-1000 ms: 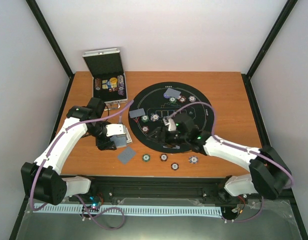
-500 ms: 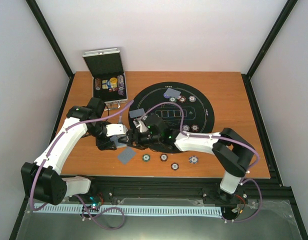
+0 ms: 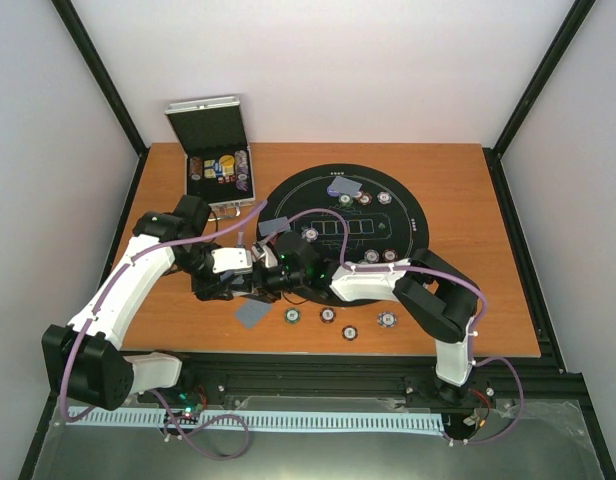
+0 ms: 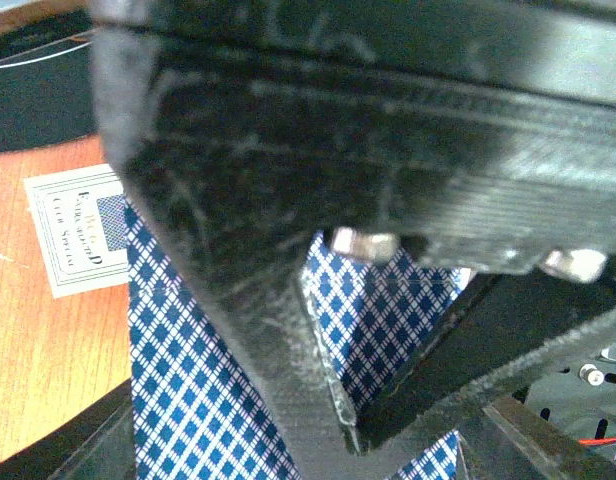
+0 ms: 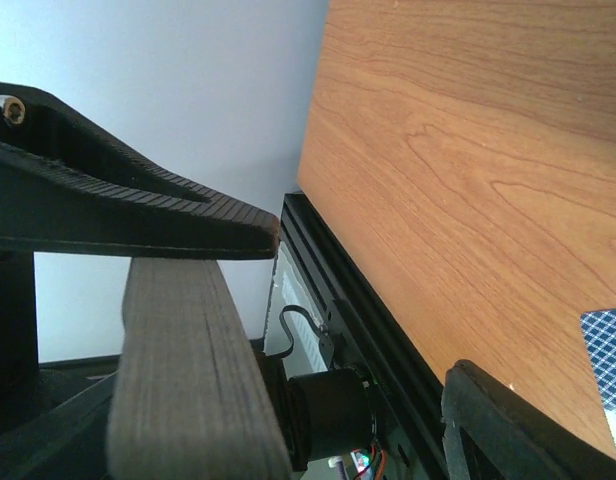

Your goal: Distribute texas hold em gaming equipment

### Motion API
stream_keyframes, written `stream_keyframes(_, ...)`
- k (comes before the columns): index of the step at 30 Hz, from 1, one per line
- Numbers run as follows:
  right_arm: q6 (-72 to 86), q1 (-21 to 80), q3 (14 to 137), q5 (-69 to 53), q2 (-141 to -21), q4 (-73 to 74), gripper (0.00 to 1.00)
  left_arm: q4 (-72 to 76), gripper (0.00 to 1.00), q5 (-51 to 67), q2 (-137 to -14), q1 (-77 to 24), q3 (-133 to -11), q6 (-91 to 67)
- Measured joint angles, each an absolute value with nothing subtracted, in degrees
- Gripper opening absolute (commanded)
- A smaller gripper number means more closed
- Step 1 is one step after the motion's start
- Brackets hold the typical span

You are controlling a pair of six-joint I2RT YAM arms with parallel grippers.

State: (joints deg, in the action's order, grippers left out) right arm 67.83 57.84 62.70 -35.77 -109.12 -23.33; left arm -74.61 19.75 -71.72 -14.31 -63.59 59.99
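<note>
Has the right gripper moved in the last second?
Yes. The right gripper has swung left, from over the middle of the black mat to past its left edge, beside the left gripper holding the playing cards.

White arm links (image 3: 123,288), black joints (image 3: 83,362), purple cables (image 3: 64,385)

Holds the left arm (image 3: 128,285) bent forward, elbow out to the side, left gripper (image 3: 238,278) raised and clamped on cards (image 4: 188,400). Folds the right arm (image 3: 388,283) sharply across to the left, right gripper (image 3: 260,272) just beside the left one, jaws apart.
</note>
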Motion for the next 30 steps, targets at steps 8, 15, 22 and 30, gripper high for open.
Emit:
stream_keyframes(8,68.62,56.45,59.29,-36.36,-108.66,-27.92,0.67,-74.06,0.01,20.38,-71.72,-14.33,-63.59,59.99)
stream_keyframes(15,68.23,55.35,57.52,-36.34,-107.11,-28.4,0.64,-73.69,0.01,20.86,-71.72,-14.33,-63.59,59.99)
stream_keyframes(22,65.95,54.33,56.95,-35.99,-105.03,-24.95,0.66,-73.6,0.01,20.86,-71.7,-14.33,-63.59,60.01)
stream_keyframes(30,65.93,55.09,60.64,-36.12,-106.91,-23.51,0.72,-74.37,0.01,20.47,-70.94,-14.31,-63.59,60.01)
